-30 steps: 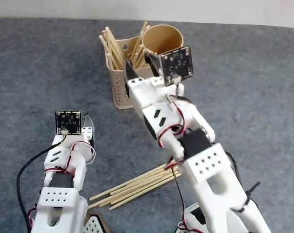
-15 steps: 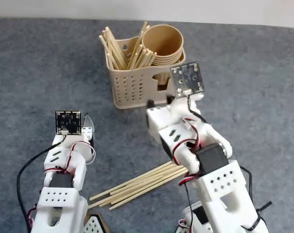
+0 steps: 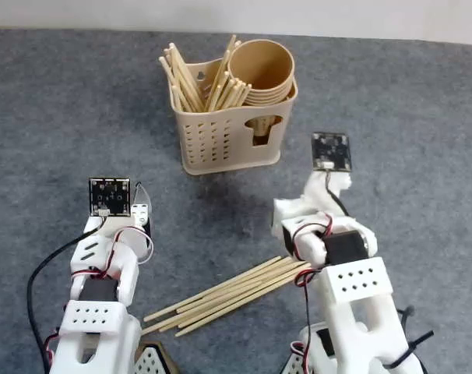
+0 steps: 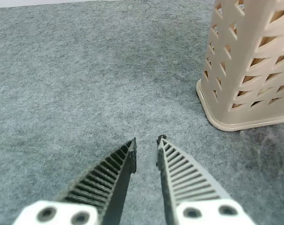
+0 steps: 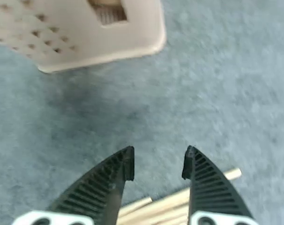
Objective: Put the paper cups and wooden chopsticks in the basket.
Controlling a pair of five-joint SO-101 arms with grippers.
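The basket (image 3: 228, 148) by the surface's (image 3: 65, 101) far edge holds cups (image 3: 261, 66) and chopsticks (image 3: 185, 78); loose chopsticks (image 3: 220, 296) lie near the near edge. The right pincer (image 5: 157, 161) gapes empty over their end; the left pincer (image 4: 146, 143), barely parted, holds nothing. Pinching that end could scatter them.

**Open carpet all round, basket mouth packed**

I've got bare grey carpet (image 3: 392, 117) all around the basket (image 3: 228, 148), with room to pass on either side. Its mouth is crowded: paper cups (image 3: 261, 66) fill one half, standing chopsticks (image 3: 191, 78) the other. Loose chopsticks (image 3: 220, 300) lie across the near carpet, right beneath my right gripper (image 5: 156, 164), fingers parted.
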